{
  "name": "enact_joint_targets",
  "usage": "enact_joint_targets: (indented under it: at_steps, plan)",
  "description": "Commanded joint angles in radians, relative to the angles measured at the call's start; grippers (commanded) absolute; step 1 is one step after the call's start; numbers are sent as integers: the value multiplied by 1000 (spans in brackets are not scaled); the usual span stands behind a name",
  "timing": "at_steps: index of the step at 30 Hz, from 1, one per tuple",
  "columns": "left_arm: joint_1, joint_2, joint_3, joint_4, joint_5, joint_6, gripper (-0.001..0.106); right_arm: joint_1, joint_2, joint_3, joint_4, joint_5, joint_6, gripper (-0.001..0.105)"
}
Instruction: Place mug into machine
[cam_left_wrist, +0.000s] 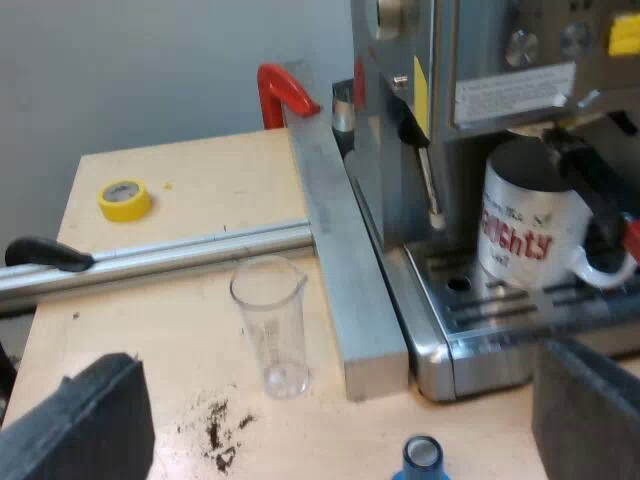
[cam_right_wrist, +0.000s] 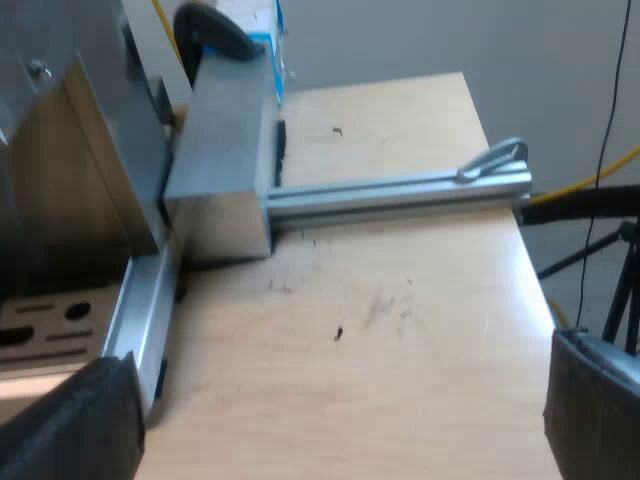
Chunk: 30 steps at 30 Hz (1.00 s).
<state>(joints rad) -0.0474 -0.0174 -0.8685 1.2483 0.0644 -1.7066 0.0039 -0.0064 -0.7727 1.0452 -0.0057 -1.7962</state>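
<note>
Fingers (cam_left_wrist: 85, 425) of my left gripper (cam_left_wrist: 340, 400) stand wide apart and hold nothing; they hang over the wooden table (cam_left_wrist: 180, 180). Just under them the top of a blue tamper (cam_left_wrist: 422, 458) shows, and near it some spilled coffee grounds (cam_left_wrist: 218, 432) lie on the wood. A little farther, an empty measuring glass (cam_left_wrist: 272, 325) stands upright beside a thick metal block (cam_left_wrist: 345, 260), near it but not touching. A metal rail (cam_left_wrist: 160, 255) runs away from this block and carries a black knob (cam_left_wrist: 45, 253). Beyond the rail a yellow tape roll (cam_left_wrist: 124, 198) lies flat, and a red clamp (cam_left_wrist: 283, 92) sits at the far end of the block.

On the other side of the block is the espresso machine (cam_left_wrist: 480, 80). The mug (cam_left_wrist: 530, 225), white with red letters, stands upright on the drip tray (cam_left_wrist: 500, 315) of the machine, under the metal holder. The holder's dark handle (cam_left_wrist: 600, 190) with the red end passes close to the mug's rim.

My right gripper (cam_right_wrist: 335, 400) is also spread wide and empty, above bare wood (cam_right_wrist: 400, 300). Farther from it I see a grey metal block (cam_right_wrist: 225, 170) with a rail (cam_right_wrist: 400, 195) touching it, a small lever (cam_right_wrist: 495, 155) at the rail's end, and a black knob (cam_right_wrist: 215, 30) behind the block.
</note>
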Motion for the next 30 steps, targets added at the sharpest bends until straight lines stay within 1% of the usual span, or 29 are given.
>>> enact_joint_targets:
  at_steps: [1, 3, 7, 13, 18, 26, 30]
  plan:
    - [-2, -136, 107, -128, -20, 0, 78, 0, -47, 44, -25, 6, -2, 82]
    - [-2, -137, 140, -162, -20, 0, 78, 0, -47, 89, -25, 6, -2, 82]
    - [-2, -135, 240, -248, -20, 0, 78, 0, -47, 154, -25, 6, -2, 82]
    - [-2, -135, 305, -268, -20, 0, 78, 0, -44, 202, -21, 6, -2, 82]
    - [-2, -135, 338, -266, -17, 0, 78, 0, -44, 245, -16, 6, -2, 82]
    - [-2, -135, 347, -264, -14, 0, 78, 0, -44, 246, -18, 6, -2, 82]
    - [-2, -133, 381, -280, -3, 0, 78, 0, -44, 246, -18, 6, -2, 82]
